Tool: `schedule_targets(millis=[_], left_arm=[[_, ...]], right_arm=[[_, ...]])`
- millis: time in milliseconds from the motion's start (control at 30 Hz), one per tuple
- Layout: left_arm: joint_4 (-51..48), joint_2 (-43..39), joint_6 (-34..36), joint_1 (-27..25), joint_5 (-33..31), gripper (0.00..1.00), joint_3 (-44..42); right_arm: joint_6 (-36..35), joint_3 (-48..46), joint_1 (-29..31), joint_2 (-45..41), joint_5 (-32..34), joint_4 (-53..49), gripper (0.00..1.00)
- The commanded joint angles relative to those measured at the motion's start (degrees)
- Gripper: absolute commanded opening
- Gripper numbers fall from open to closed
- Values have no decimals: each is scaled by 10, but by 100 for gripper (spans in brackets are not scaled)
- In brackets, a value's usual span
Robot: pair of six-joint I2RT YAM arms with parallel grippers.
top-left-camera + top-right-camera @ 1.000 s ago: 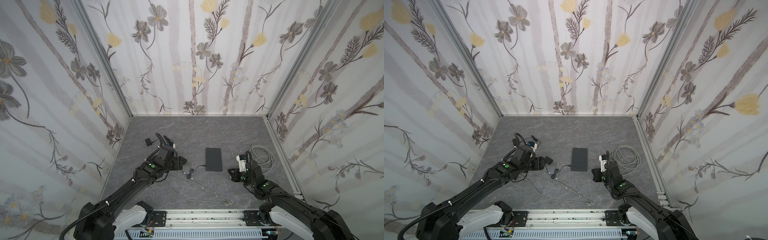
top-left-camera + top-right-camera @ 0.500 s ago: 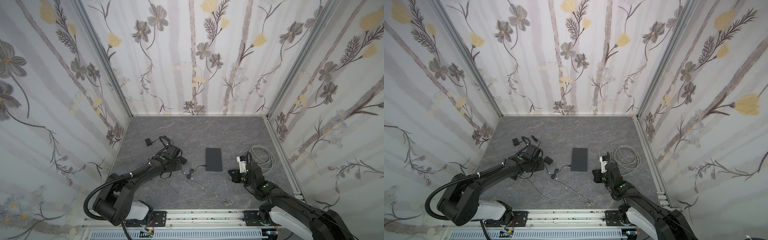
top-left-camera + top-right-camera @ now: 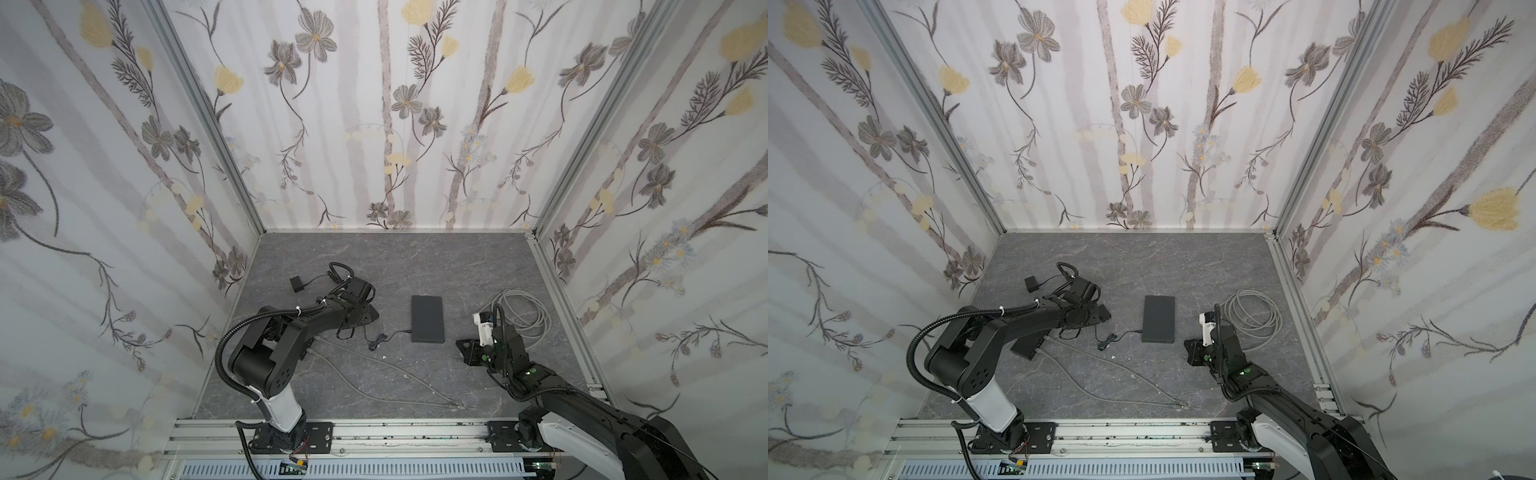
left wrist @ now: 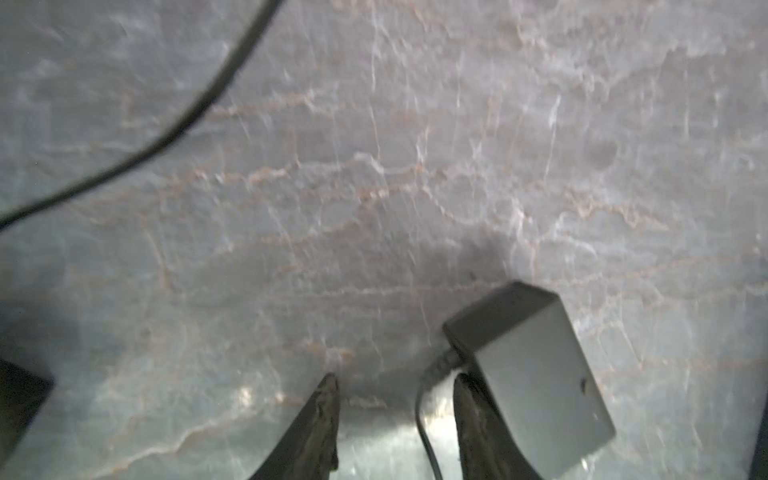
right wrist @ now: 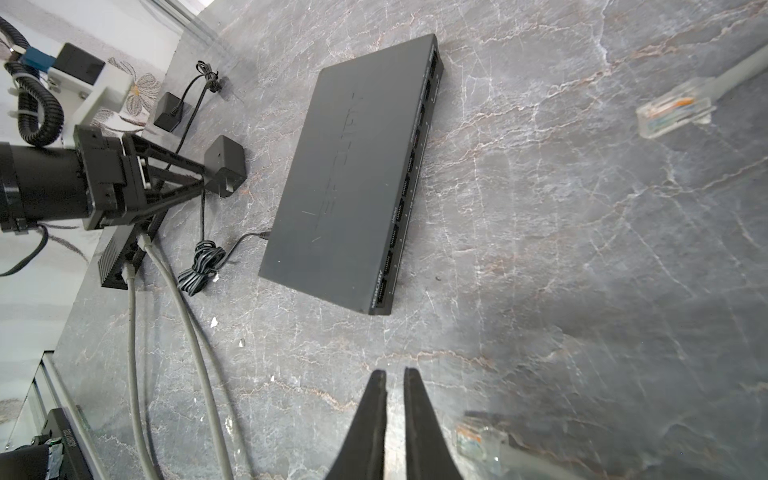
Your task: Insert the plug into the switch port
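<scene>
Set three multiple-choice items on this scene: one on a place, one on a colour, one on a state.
1. In both top views, the coiled grey cable lies where from the switch? A left; B right; C on top.
2. The switch is: A white; B black; C yellow.
3. The right gripper is: A shut and empty; B wide open; C shut on a plug.
Answers: 1 B, the coil sits to its right; 2 B, its case is black; 3 A, the jaws nearly meet with nothing between.
</scene>
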Motion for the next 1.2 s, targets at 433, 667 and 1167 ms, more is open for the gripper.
schedule_targets(millis=[433, 667, 1167], left_arm=[[8, 120, 14, 50, 56, 50, 124], [5, -26, 83, 17, 91, 54, 55], [197, -285, 31, -43, 279, 100, -145]], right_arm=[[-24, 76, -1, 108, 12, -4, 13], [-44, 134, -2, 201, 27, 8, 19], [-27, 363, -30, 389, 28, -22, 87]])
